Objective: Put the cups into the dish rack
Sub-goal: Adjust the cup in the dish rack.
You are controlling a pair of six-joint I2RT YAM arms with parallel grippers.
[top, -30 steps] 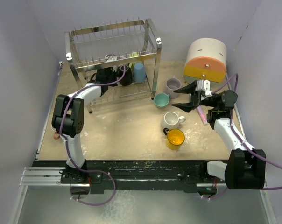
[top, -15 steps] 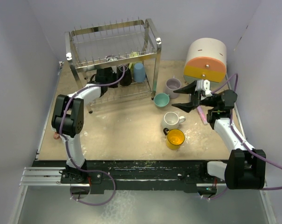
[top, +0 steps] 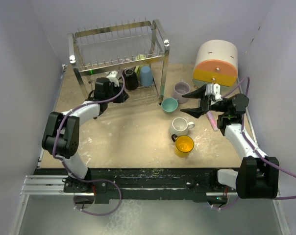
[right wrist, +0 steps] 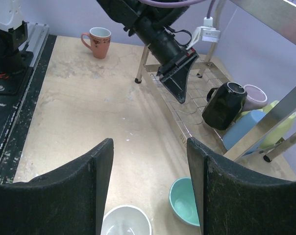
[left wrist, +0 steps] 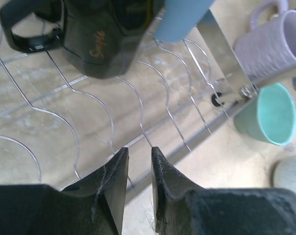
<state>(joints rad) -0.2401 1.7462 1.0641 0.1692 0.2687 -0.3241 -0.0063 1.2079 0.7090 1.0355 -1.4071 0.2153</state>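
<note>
The dish rack (top: 160,36) stands at the back left. On its lower wire tier (left wrist: 89,98) a black cup (left wrist: 104,39) lies tilted beside a blue cup (left wrist: 180,17). My left gripper (left wrist: 139,155) hovers just in front of that tier, jaws a narrow gap apart with nothing between them; the top view has it (top: 123,94) below the black cup (top: 131,78). Lilac (top: 181,89), teal (top: 169,105), white (top: 180,126) and yellow-orange (top: 184,145) cups sit on the table. My right gripper (right wrist: 149,144) hangs open and empty above the white cup (right wrist: 126,220) and teal cup (right wrist: 187,208).
A round white-orange-yellow drawer unit (top: 216,63) stands at the back right, with a flat pink bar (top: 212,120) under my right arm. A small pink-orange cup (right wrist: 99,41) sits at the table's left edge. More cups, yellow-green (right wrist: 278,127) and pale lilac (right wrist: 256,95), rest inside the rack.
My left gripper has let go of the black cup, opened a little and drawn back out of the rack toward the front. The right arm has not moved.
</note>
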